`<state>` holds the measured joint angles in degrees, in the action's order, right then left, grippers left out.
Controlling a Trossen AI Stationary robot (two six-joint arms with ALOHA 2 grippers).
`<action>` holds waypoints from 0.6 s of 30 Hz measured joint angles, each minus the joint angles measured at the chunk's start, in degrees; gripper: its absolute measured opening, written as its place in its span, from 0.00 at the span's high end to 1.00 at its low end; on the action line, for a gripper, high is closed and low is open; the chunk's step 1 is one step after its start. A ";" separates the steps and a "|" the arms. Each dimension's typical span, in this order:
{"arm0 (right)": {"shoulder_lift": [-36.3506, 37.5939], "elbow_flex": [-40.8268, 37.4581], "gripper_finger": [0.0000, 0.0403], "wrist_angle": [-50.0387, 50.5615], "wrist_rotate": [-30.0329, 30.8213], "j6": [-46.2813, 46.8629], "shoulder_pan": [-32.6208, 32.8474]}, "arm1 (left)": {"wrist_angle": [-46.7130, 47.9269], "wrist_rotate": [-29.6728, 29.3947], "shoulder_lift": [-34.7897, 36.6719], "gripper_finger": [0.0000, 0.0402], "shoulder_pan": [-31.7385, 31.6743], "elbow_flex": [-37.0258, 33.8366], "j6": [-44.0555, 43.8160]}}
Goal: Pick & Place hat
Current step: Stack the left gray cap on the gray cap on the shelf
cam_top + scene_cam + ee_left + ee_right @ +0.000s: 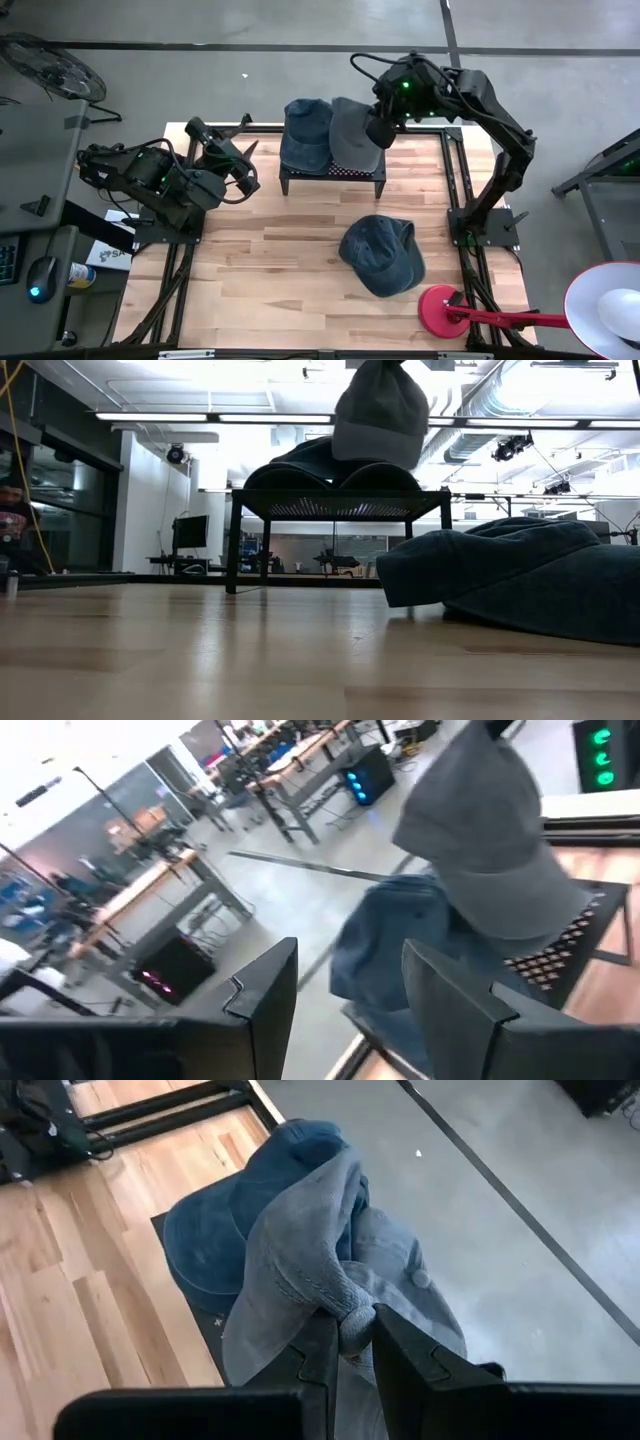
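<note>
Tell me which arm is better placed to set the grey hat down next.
The right arm. Its hand is shut on the grey hat, which hangs above the black rack. The left hand is open, holds nothing, and sits off to the rack's side.

Black perforated rack (332, 176) at wooden table's (290, 270) far edge; red disc stand (441, 307) near-right of rack; fan (45, 65) far-left.

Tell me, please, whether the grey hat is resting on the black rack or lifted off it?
Lifted: the right tool pinches the grey hat, which hangs above the black rack beside the blue hat.
</note>
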<state>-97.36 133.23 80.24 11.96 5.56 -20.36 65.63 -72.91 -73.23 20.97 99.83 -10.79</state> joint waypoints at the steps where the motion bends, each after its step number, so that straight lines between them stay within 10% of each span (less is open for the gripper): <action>1: 0.00 0.00 0.91 0.12 0.04 0.33 0.00 | -0.01 -0.52 0.00 0.56 0.00 0.00 0.41; 18: -0.26 0.00 0.91 -0.13 2.70 -0.44 -0.31 | 0.00 -1.70 0.00 0.56 0.00 0.00 3.70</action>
<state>-97.62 133.23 80.12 14.65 5.13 -20.67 65.63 -74.61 -73.23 20.97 99.83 -7.09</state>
